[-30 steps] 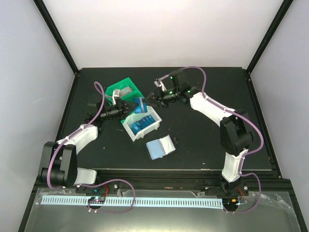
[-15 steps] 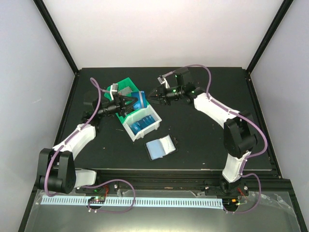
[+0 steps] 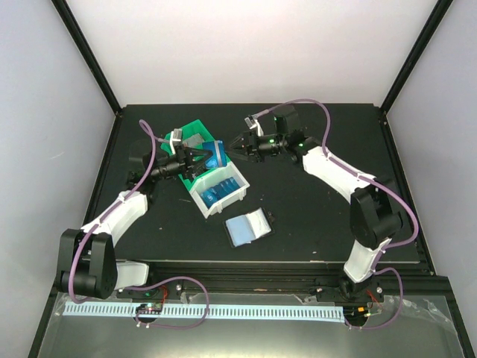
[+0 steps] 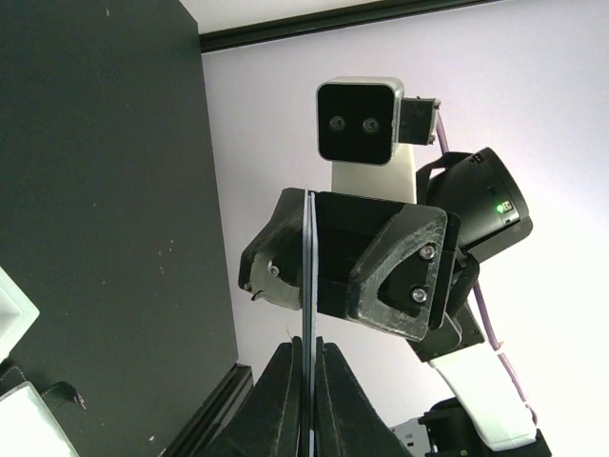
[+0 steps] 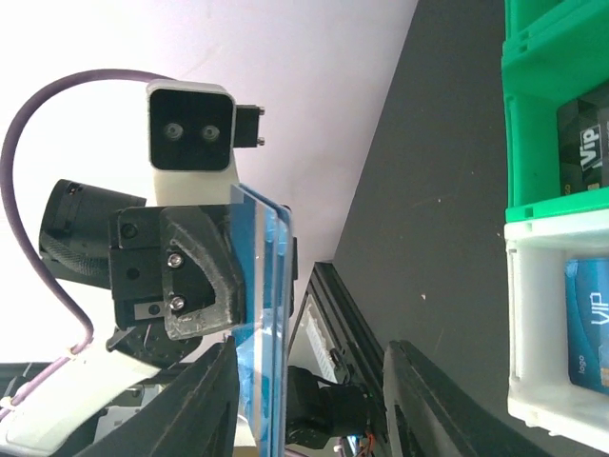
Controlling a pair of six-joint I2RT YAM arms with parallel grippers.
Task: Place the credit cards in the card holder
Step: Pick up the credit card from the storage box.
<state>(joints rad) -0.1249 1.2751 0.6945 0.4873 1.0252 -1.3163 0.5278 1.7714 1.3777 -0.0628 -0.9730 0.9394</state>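
Observation:
A blue credit card (image 3: 215, 154) hangs in the air above the bins, with my left gripper (image 3: 200, 158) shut on its left end. The left wrist view shows it edge-on (image 4: 308, 276), pinched between my fingertips (image 4: 307, 345). My right gripper (image 3: 237, 147) faces it from the right with its jaws wide apart around the card's (image 5: 268, 314) free end, the card lying close to one finger (image 5: 205, 400). More blue credit cards (image 3: 218, 189) lie in the white bin (image 3: 203, 203). The card holder (image 3: 246, 226) lies open on the mat, pale sleeves up.
A green bin (image 3: 195, 128) stands behind the white one, touching it; the right wrist view shows a black card (image 5: 585, 143) in it. The white bin's wall (image 5: 533, 314) and a blue card (image 5: 590, 324) show below. Black frame rails edge the mat.
Both grippers have risen and shifted slightly toward the back with the card between them. The right gripper's jaws have spread apart, while the left stays shut on the card.

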